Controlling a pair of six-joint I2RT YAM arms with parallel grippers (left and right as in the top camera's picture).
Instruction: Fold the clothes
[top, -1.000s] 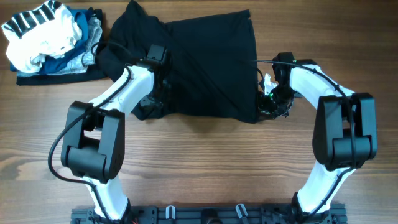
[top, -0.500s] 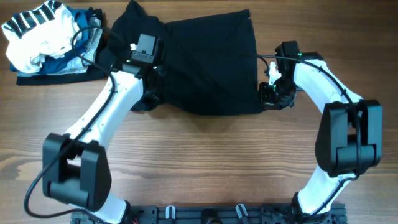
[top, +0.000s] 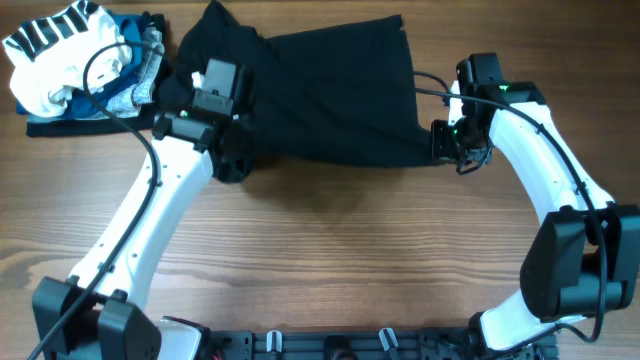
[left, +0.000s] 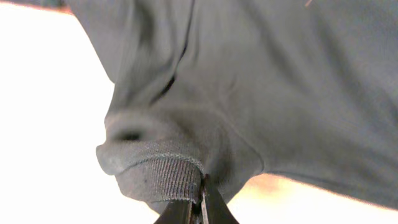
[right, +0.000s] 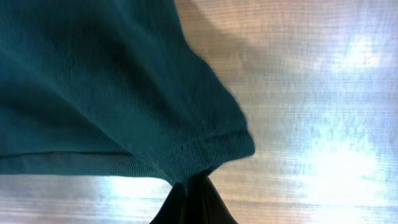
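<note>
The black shirt (top: 330, 100) lies on the bench (top: 330, 265) in its upper middle. Its long axis runs left to right, and nearly all of its cloth lies on the far side of both sets of jaws, away from the robot's base. The left jaws are pressed together on a thick ribbed fold at the shirt's near-left corner. The left wrist view shows the cloth rising from that pinch and spreading away. The right jaws are likewise clamped on the near-right corner, with the stitched hem caught right at their tips. So the near edge is strung between the two arms, each arm at the corner on its own side, and neither has to reach across. The edge looks raised well off the wood, though the overhead view does not settle how much. My reading is that the next move turns on this — the body of the shirt lies straight beyond the held edge, so carrying both corners away from the base together would lay the near half over the far half. The left side is more bunched than the right. A pile of other clothes (top: 80, 60) sits in the far-left corner, just beside the shirt's left shoulder — close to the left arm's path.
</note>
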